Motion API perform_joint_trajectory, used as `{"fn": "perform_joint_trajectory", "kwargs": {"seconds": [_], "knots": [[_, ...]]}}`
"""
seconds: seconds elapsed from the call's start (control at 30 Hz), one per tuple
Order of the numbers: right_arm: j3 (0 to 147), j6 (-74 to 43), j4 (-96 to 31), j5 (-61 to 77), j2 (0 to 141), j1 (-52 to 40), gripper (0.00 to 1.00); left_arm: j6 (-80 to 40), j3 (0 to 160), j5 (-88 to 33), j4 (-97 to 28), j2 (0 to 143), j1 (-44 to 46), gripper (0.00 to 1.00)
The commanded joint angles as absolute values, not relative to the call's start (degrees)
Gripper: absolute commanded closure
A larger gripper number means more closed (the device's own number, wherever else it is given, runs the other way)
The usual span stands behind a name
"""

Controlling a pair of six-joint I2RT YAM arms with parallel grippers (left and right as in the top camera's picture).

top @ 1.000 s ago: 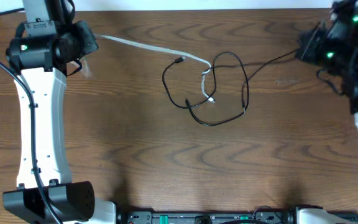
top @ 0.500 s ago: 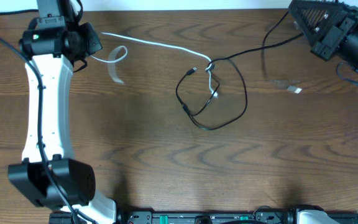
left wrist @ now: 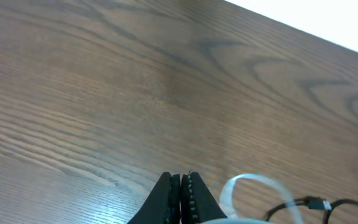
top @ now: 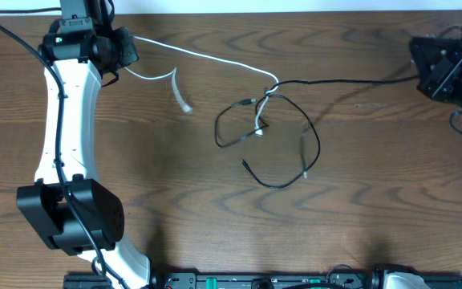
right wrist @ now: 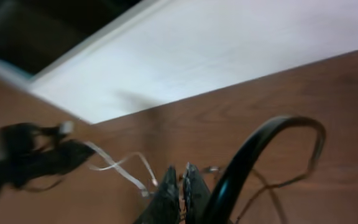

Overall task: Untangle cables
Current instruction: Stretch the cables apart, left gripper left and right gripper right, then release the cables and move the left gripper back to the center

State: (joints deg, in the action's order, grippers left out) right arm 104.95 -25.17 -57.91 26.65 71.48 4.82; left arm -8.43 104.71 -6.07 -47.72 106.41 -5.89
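A white cable (top: 215, 58) runs taut from my left gripper (top: 125, 50) at the top left to a knot (top: 265, 95) at mid-table; its free end (top: 181, 95) curls beside the arm. A thin black cable (top: 343, 80) runs taut from the knot to my right gripper (top: 420, 71) at the far right. Black loops (top: 315, 144) hang below the knot. In the left wrist view the jaws (left wrist: 182, 186) are pressed together, with a white cable loop (left wrist: 247, 181) beside them. In the right wrist view the jaws (right wrist: 180, 180) are closed, with the white cable (right wrist: 120, 172) and thin black cable (right wrist: 278, 184) beyond.
The wooden table (top: 175, 185) ends at a white wall edge along the top (left wrist: 328, 31). The black cable held by my right gripper arcs across the right wrist view. The left arm's white link (top: 66, 128) lies along the table's left side.
My right gripper has pulled away, stretching the white and black cables taut. The tangle has shifted and loosened, and black cable ends have swung out below it.
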Motion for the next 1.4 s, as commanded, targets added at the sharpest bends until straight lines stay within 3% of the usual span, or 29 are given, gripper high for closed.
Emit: {"fn": "perform_joint_trajectory", "kwargs": {"seconds": [0.0, 0.17, 0.2, 0.33, 0.4, 0.47, 0.73, 1.1, 1.37], "knots": [[106.1, -19.8, -58.8, 23.4, 71.6, 4.9, 0.99, -1.2, 105.2, -10.0, -47.6, 107.1, -5.9, 0.92], [106.1, -19.6, -60.4, 24.4, 73.4, 2.8, 0.99, 7.8, 105.2, -22.5, -50.9, 107.1, -4.6, 0.89], [106.1, -19.6, -60.7, 24.5, 74.0, 2.1, 0.99, 8.8, 105.2, -24.1, -51.8, 107.1, -4.0, 0.83], [106.1, -20.1, -60.5, 25.2, 76.6, -1.5, 0.99, 13.0, 105.2, -28.2, -56.1, 107.1, -1.0, 0.33], [106.1, -21.0, -60.2, 25.2, 78.0, -3.4, 0.99, 15.9, 105.2, -29.9, -58.8, 107.1, 0.7, 0.22], [106.1, -22.1, -59.9, 25.2, 79.9, -5.5, 0.99, 16.9, 105.2, -30.3, -61.8, 107.1, 3.0, 0.17], [106.1, -23.8, -57.1, 29.5, 83.5, -7.3, 0.99, 25.9, 105.0, -35.9, -70.3, 107.1, 10.2, 0.14], [106.1, -27.5, -49.3, 33.9, 83.5, -6.2, 0.99, 26.4, 104.8, -46.0, -67.4, 107.1, 17.8, 0.15], [106.1, -34.1, -42.3, 36.9, 83.6, -3.1, 0.99, 24.2, 104.8, -45.9, -63.2, 107.1, 22.0, 0.15]]}}
